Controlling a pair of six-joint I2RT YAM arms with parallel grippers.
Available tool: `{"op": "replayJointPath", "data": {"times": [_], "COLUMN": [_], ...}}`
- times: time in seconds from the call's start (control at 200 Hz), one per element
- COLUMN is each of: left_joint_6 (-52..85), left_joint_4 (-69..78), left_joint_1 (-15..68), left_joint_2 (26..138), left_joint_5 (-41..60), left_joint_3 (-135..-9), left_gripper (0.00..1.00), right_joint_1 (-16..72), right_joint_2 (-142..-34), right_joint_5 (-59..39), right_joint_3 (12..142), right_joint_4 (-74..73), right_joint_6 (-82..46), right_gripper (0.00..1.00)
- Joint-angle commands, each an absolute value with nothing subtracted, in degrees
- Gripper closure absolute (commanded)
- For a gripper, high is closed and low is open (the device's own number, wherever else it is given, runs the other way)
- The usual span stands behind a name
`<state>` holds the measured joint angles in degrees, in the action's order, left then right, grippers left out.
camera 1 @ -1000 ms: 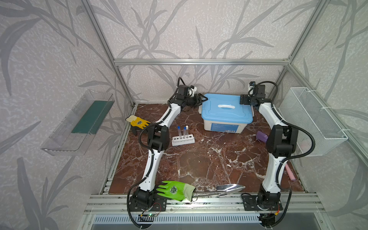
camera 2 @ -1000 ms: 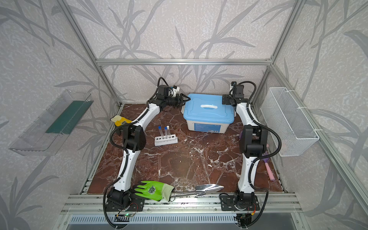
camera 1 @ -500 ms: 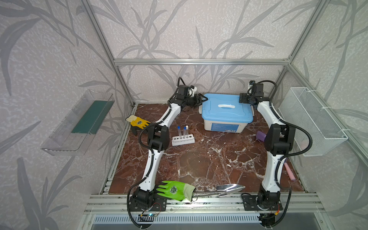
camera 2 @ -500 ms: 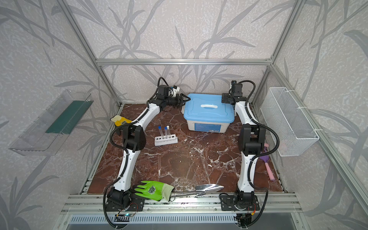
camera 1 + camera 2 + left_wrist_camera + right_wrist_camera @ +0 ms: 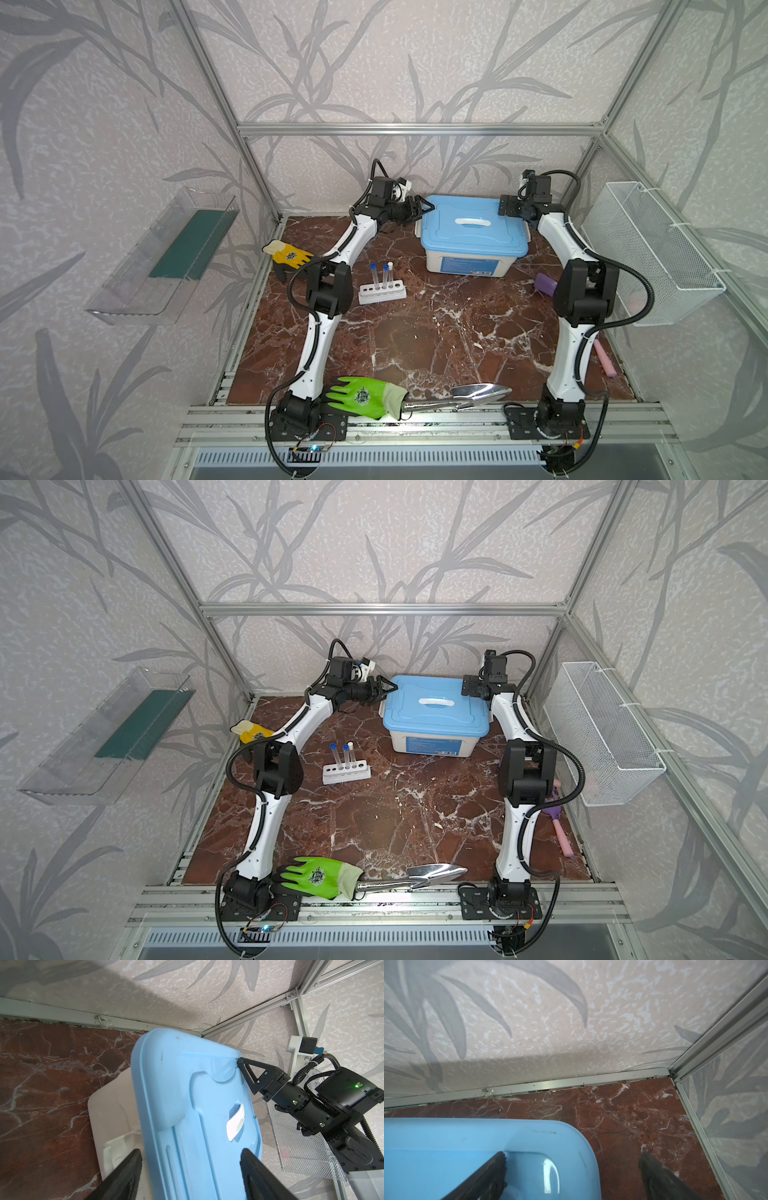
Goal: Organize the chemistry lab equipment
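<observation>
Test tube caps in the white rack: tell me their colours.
Two blue caps and one white cap in the rack; clearest in a top view.

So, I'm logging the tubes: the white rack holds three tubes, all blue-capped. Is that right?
Not quite. The rack holds three tubes, but only two are blue-capped; the third tube has a white cap, as both top views show.

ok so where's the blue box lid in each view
In both top views: blue lid at the back, just right of centre.
Left wrist: fills the middle, beyond the left claw.
Right wrist: a rounded corner beneath the right claw, before the back wall.
Shared landmark: the red marble tabletop beside it.
</observation>
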<state>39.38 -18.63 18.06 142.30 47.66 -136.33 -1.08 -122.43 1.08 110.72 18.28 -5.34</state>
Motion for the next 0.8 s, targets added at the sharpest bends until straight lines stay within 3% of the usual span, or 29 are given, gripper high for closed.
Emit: {"op": "replayJointPath", "data": {"times": [0.0,0.47,0.655,0.795], "left_joint_6": [37.81,31.18,22.44,17.23], "left_joint_4": [-19.37,-26.57,-34.41,-38.59], "left_joint_1": [18.2,18.69,22.02,25.45], "left_joint_2": [138.02,133.13,128.97,127.17], "left_joint_5": [46.76,40.23,33.28,28.55], "left_joint_3": [-135.82,-136.24,-136.23,-135.97], "left_gripper": [0.24,0.23,0.23,0.23], "right_joint_1": [-1.11,-1.14,-2.18,-2.37], "right_joint_2": [-117.33,-108.3,-103.34,-98.79], "right_joint_5": [-1.94,-4.72,-12.61,-13.37], "right_joint_3": [109.1,101.03,94.28,88.81], "right_joint_4": [17.68,17.51,17.34,16.16], "right_joint_6": [-6.22,-6.12,-8.25,-8.26], "right_gripper": [0.01,0.01,0.01,0.01]}}
